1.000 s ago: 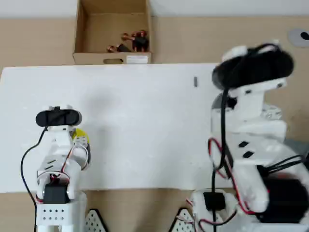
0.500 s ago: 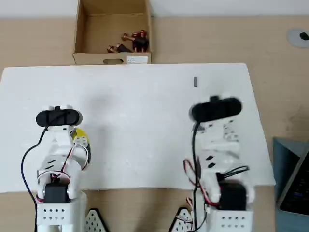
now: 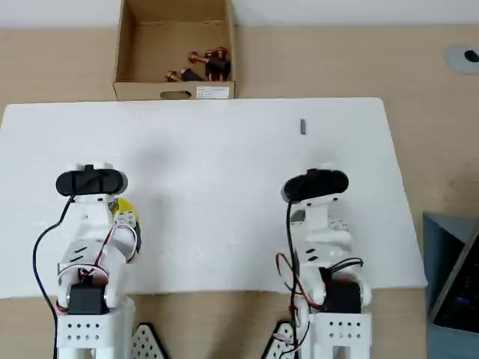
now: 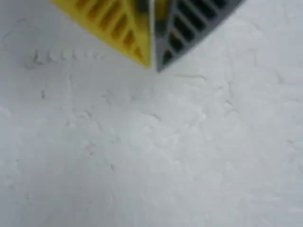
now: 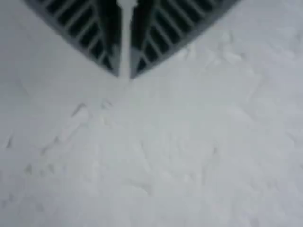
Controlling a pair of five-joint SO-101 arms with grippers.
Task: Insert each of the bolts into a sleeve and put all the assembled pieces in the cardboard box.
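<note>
While both rest pressed together, pinching nothing, over the white sheet (image 3: 209, 187): left pincer (image 4: 152, 64), right pincer (image 5: 124, 71).

- Cardboard box (image 3: 131, 60): one, on the desk beyond the sheet.
- Assembled pieces (image 3: 206, 65): clustered inside the box, count unclear.
- Loose grey piece (image 3: 303, 126): one, on the sheet.

Risk: the grey piece is small and flat-lying, so it may slip a pinch.

There are two claws: the left claw (image 4: 152, 64) and the right claw (image 5: 124, 73). Far ahead of the left claw stands one open brown cardboard box (image 3: 135, 52). In it lie perhaps four copper-coloured metal pieces (image 3: 206, 65); the heap is too tangled for a sure count. Ahead of the right claw lies one small dark grey piece (image 3: 303, 126), on the one white foam sheet (image 3: 209, 187).
</note>
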